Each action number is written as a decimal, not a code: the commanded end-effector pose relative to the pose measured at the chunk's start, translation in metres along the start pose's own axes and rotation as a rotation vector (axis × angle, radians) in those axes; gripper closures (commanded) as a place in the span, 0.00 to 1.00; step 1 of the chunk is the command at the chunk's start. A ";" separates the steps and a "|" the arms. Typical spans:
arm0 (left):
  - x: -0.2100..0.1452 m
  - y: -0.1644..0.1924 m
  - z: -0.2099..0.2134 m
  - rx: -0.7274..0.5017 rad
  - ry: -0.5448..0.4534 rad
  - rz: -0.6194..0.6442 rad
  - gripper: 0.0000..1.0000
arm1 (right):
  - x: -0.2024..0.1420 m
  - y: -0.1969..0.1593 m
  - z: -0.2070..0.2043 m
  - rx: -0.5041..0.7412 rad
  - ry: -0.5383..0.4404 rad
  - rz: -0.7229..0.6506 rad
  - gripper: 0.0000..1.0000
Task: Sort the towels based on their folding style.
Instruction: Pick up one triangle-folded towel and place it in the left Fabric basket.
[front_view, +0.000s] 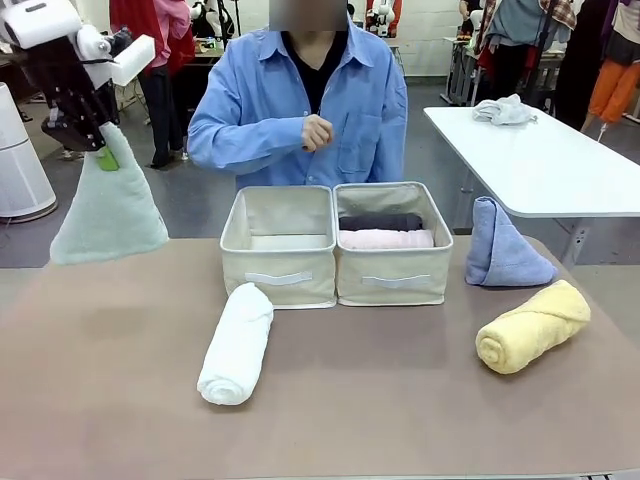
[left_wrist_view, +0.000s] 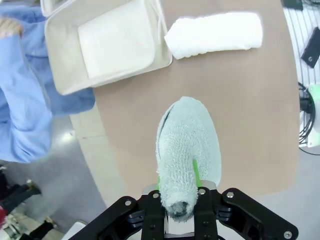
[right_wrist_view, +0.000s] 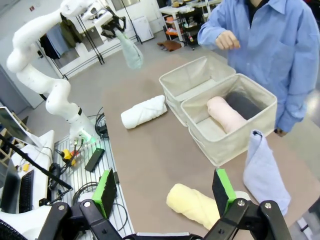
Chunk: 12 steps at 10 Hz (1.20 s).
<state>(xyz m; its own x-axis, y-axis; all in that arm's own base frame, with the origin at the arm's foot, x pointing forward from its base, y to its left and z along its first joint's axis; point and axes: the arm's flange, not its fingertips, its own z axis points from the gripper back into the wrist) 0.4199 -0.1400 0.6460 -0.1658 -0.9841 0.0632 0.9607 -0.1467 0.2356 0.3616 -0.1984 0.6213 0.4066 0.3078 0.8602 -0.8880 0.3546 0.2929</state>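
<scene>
My left gripper (front_view: 104, 150) is shut on the tip of a mint-green cone towel (front_view: 108, 215), holding it high above the table's left edge; the same cone (left_wrist_view: 187, 150) hangs from the gripper (left_wrist_view: 180, 212) in the left wrist view, and shows far off (right_wrist_view: 131, 52) in the right wrist view. A white rolled towel (front_view: 236, 343) lies in front of the left beige box (front_view: 280, 275). The right box (front_view: 393, 280) holds a dark grey roll (front_view: 380, 221) and a pink roll (front_view: 386, 240). A periwinkle cone (front_view: 503, 245) and a yellow roll (front_view: 532, 326) sit on the right. My right gripper (right_wrist_view: 165, 192) is open off to the right, outside the front view.
A person in a blue shirt (front_view: 300, 100) stands behind the boxes with one hand raised to the chest. A white side table (front_view: 540, 160) at the back right carries a whitish-grey rag (front_view: 503, 110). The left box's inside (left_wrist_view: 115, 42) holds no towel.
</scene>
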 end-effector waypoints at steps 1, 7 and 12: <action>0.013 -0.009 0.003 0.029 0.052 -0.027 0.82 | -0.001 0.001 0.001 0.005 0.005 -0.001 0.00; 0.062 0.027 -0.003 0.076 0.026 -0.058 0.82 | -0.001 0.001 0.001 0.005 0.005 -0.001 0.00; 0.020 0.038 -0.013 -0.078 0.049 -0.079 0.82 | -0.001 0.001 0.001 0.005 0.005 -0.001 0.00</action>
<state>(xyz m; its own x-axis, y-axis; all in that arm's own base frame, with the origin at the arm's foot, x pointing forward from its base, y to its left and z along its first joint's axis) 0.4727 -0.1991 0.6285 -0.2038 -0.9785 0.0318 0.9617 -0.1940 0.1937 0.3613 -0.1987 0.6213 0.4069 0.3073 0.8602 -0.8877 0.3551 0.2931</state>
